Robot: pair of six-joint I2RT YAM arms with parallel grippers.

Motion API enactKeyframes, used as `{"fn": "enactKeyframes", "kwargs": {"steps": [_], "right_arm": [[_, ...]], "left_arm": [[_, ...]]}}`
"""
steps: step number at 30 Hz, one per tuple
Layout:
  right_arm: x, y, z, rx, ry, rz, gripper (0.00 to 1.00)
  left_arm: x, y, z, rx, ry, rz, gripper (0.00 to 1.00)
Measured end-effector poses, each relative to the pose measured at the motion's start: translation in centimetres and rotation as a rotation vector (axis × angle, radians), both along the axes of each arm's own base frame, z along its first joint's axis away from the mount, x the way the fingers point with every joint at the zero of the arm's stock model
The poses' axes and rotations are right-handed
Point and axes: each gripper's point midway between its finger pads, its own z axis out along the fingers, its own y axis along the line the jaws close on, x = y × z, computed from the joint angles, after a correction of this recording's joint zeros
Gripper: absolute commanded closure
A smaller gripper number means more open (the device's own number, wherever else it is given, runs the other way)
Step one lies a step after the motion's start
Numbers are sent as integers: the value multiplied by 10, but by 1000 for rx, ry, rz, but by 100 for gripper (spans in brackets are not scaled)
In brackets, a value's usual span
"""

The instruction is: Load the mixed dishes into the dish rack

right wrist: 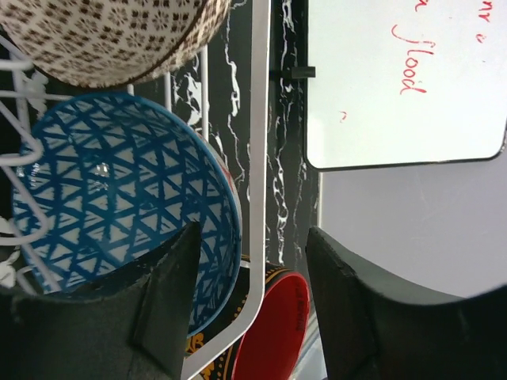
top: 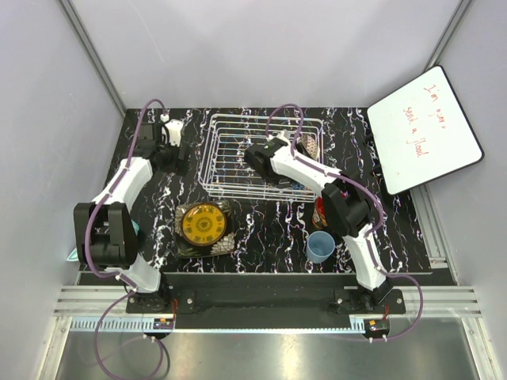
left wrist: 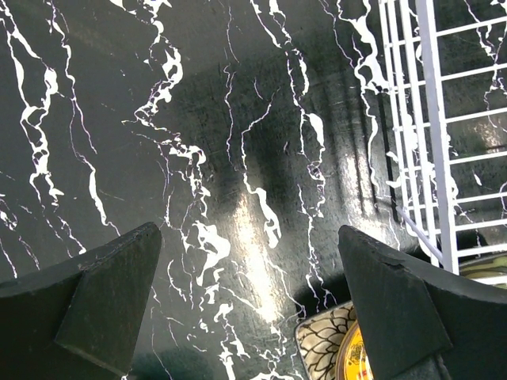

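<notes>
The dish rack point(top: 238, 154) stands at the back middle. A brown-patterned whitish bowl point(right wrist: 119, 36) and the blue patterned bowl point(right wrist: 103, 198) lie inside its right end. My right gripper point(right wrist: 253, 261) is open and empty, its jaws either side of the rack's rim wire point(right wrist: 260, 119), next to the blue bowl; in the top view it point(top: 261, 162) is over the rack. The red mug point(right wrist: 277, 332) and light-blue cup point(top: 321, 247) stand outside. The yellow plate point(top: 202, 224) lies on the dark squarish plate point(top: 184, 241). My left gripper point(left wrist: 249, 269) is open and empty over bare table left of the rack.
A white board point(top: 424, 131) with red writing leans at the back right. Something teal point(top: 73, 255) shows behind the left arm's base. Grey walls enclose the black marbled table point(top: 269, 229). The rack's left wall point(left wrist: 432, 134) is close to my left gripper.
</notes>
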Motion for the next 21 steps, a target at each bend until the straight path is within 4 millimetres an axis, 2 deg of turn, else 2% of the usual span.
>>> {"fn": "enactKeyframes", "kwargs": {"steps": [6,11,14,17,19,21], "right_arm": [[6,15,19,117,-25,7,35],[-5,37,64,390,-34,74,33],[-28,57,95,624,-36,209,33],[-70,84,120,894,-8,417,34],[-99,101,130,1057,28,561,36],[-112,116,129,1141,72,643,38]], "left_arm": [[5,0,-18,0,31,1,2],[4,-1,-45,-3,95,-1,3],[-4,-3,-56,-13,117,-12,4],[-26,-6,-70,-18,156,-33,4],[-44,-7,-73,-5,178,-55,4],[-62,-6,-67,20,180,-89,3]]}}
